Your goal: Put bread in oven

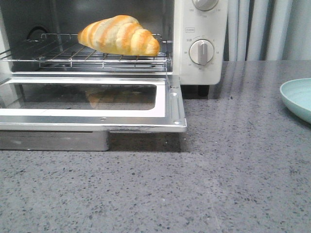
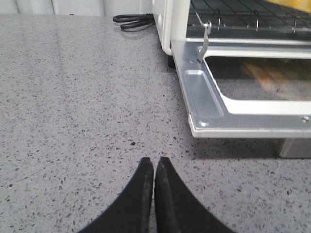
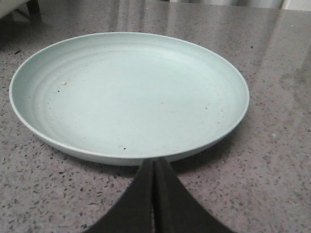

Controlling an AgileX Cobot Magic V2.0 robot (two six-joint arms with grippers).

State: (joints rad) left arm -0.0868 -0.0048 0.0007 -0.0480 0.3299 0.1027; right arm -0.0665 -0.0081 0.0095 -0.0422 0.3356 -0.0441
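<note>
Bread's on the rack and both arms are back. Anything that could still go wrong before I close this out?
1. The oven door lies fully open over the counter; an arm sweeping past could catch it.
2. The bread sits near the rack's front edge, so closing the door may nudge it.
3. The right pincer rests shut, close to the plate rim; moving forward might shove it.

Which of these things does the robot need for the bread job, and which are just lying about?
For the job:
bread, lying on the oven's rack
oven, its door dropped open

Just lying about:
pale green plate, empty
black cord beside the oven
</note>
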